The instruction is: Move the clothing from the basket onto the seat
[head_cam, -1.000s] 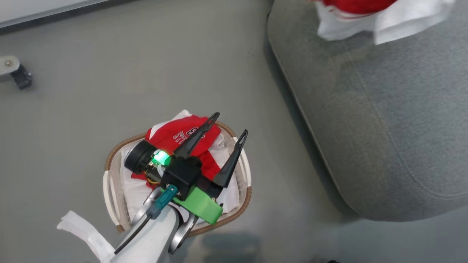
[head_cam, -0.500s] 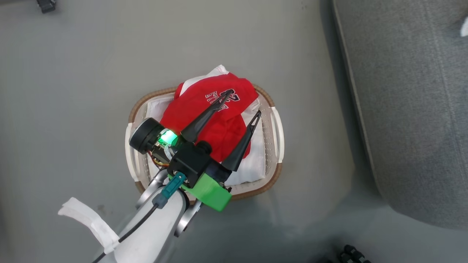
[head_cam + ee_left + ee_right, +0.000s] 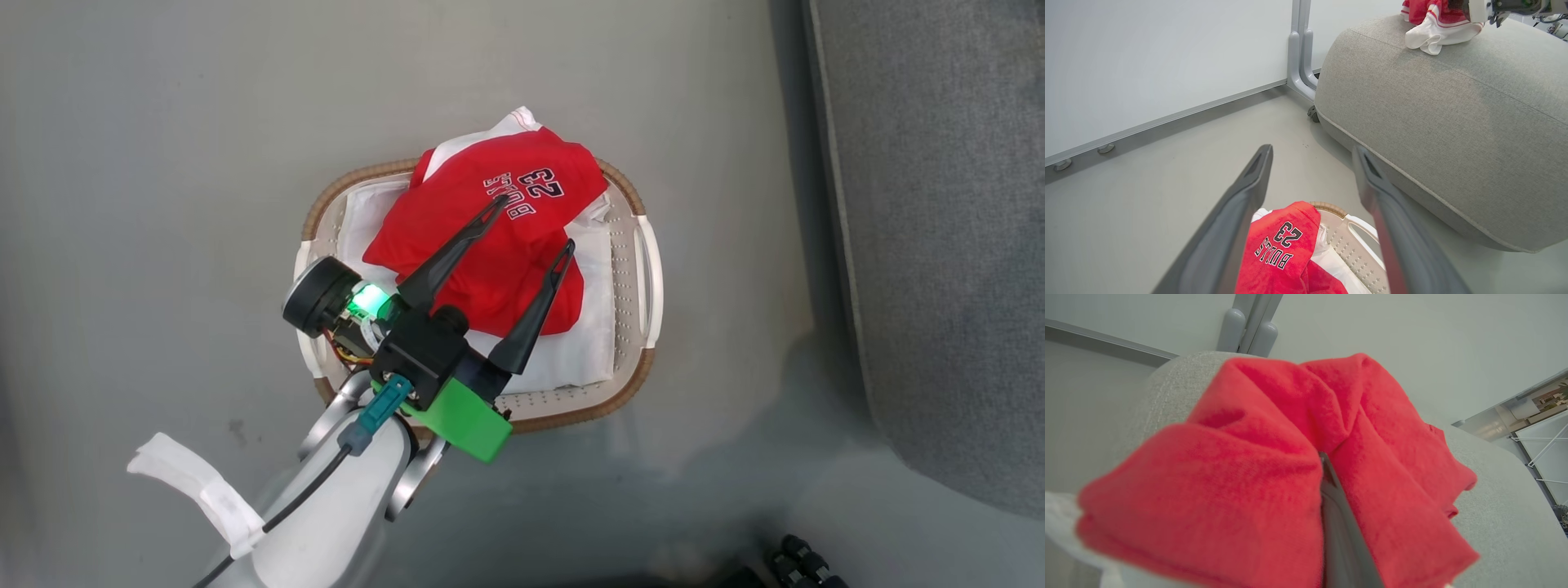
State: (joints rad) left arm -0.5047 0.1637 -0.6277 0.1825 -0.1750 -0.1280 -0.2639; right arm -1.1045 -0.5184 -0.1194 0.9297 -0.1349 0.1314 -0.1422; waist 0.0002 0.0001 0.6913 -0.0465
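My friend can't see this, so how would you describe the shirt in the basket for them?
Beside the big grey seat, a small white basket with a brown rim stands on the floor. In it lies a crumpled red jersey; unlike the white-sleeved garment on the seat, it reads BULLS 23.

Two red garments, a printed jersey (image 3: 490,245) and a white-sleeved top (image 3: 1437,30); one basket (image 3: 625,286); one seat (image 3: 939,204)

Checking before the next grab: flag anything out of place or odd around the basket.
The red jersey sits bunched and lopsided, its white edge spilling over the far rim of the basket. A loose white strip also dangles off the left forearm. Nothing looks damaged.
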